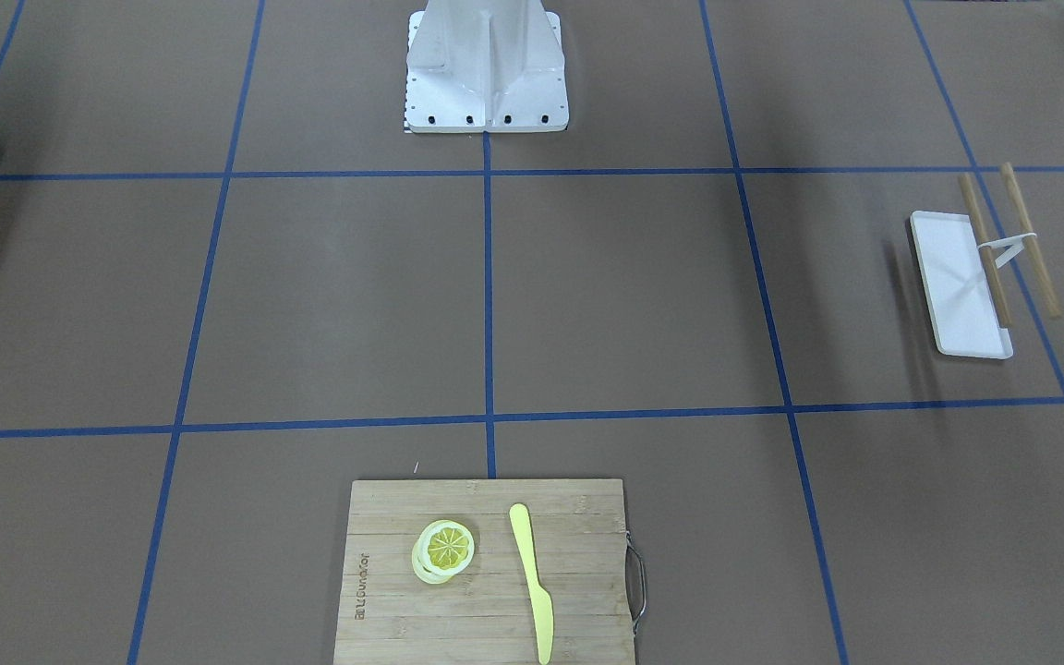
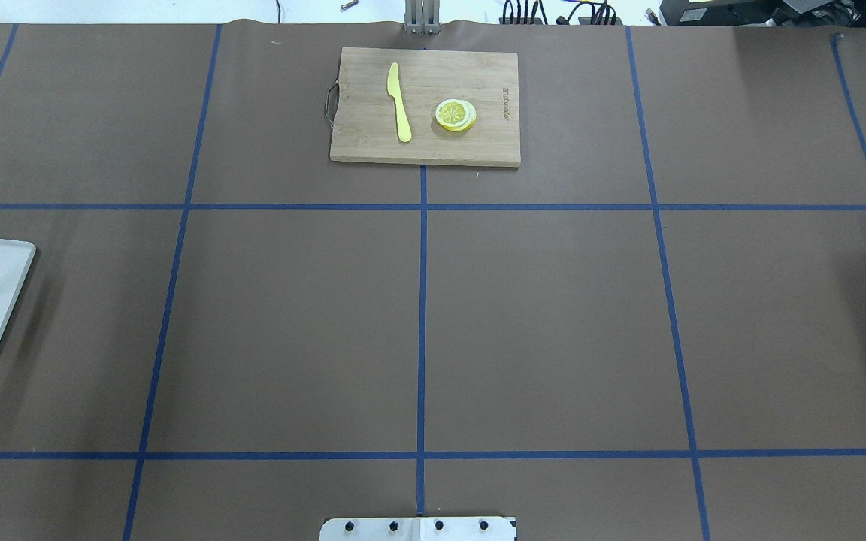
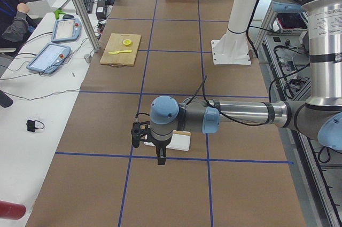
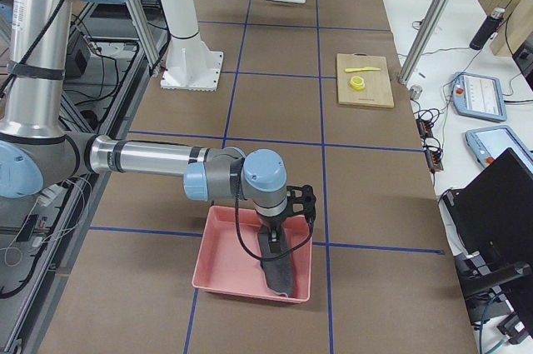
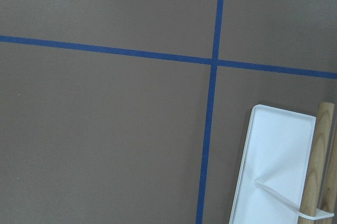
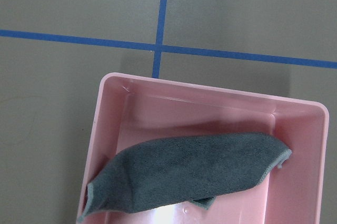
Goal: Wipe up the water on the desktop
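The desktop [image 2: 538,323] is a flat brown surface crossed by blue tape lines; I see no water on it. A grey cloth [image 6: 184,174] lies crumpled in a pink tray [image 6: 184,110] at the table's right end. In the exterior right view my right gripper [image 4: 277,241] hangs over the tray [image 4: 229,262], right above or touching the cloth [image 4: 281,275]; I cannot tell if it is open or shut. In the exterior left view my left gripper [image 3: 161,158] hangs next to a white tray [image 3: 181,141]; I cannot tell its state.
A bamboo cutting board [image 2: 425,105] with a yellow knife [image 2: 399,101] and lemon slices [image 2: 455,115] lies at the far middle. The white tray [image 1: 957,286] carries two wooden sticks [image 1: 1031,240]. The robot's base [image 1: 486,74] stands at the near edge.
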